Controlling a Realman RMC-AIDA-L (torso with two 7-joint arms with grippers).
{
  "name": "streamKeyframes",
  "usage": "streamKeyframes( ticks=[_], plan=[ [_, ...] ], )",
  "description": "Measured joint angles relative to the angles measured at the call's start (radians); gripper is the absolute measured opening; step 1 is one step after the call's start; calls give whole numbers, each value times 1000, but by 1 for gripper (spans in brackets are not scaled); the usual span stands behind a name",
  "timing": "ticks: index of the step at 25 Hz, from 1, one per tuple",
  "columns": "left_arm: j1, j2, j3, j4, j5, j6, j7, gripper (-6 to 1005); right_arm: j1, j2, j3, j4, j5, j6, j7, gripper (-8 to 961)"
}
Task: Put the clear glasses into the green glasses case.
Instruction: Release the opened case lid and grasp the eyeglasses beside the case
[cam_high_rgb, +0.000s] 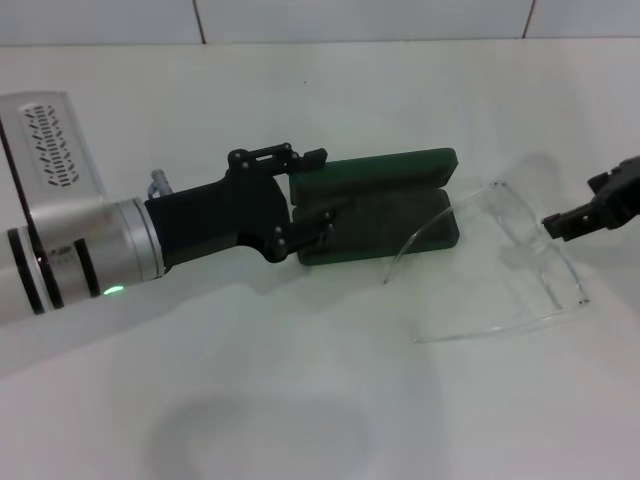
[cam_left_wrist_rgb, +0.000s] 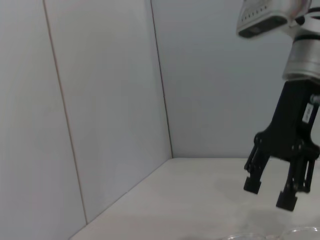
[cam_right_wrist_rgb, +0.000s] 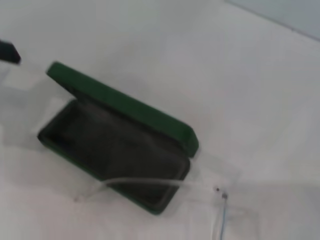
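The green glasses case (cam_high_rgb: 385, 215) lies open mid-table, its lid (cam_high_rgb: 380, 168) raised at the far side and the dark lining (cam_right_wrist_rgb: 110, 150) showing. The clear glasses (cam_high_rgb: 525, 255) rest on the table just right of the case, one thin arm (cam_right_wrist_rgb: 145, 182) lying across the case's right end. My left gripper (cam_high_rgb: 312, 190) is at the case's left end, fingers spread, one by the lid and one over the base. My right gripper (cam_high_rgb: 575, 212) hovers at the far right beside the lens; in the left wrist view the right gripper (cam_left_wrist_rgb: 269, 192) stands open with nothing between its fingers.
The white table (cam_high_rgb: 300, 400) stretches toward me in front of the case. A white tiled wall (cam_high_rgb: 360, 20) runs along the back, and a wall corner (cam_left_wrist_rgb: 162, 100) shows in the left wrist view.
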Motion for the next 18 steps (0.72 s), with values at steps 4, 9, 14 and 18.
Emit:
streamKeyframes(
  ticks=[4,9,14,18],
  plan=[
    [0,1,-1,-9,0,14,14,591,19,2,-21,57,-17,26,4,826],
    [-2,-1,-2,-11,0,17,33,591,58,5,-58,206,-11,121,5,825],
    [-2,-3,-2,-12,0,18,37,590,101,7,-94,321,-9,181,7,826],
    [-1,-3,-2,-14,-1,18,40,590,107,7,-102,346,-7,201,7,825]
  ],
)
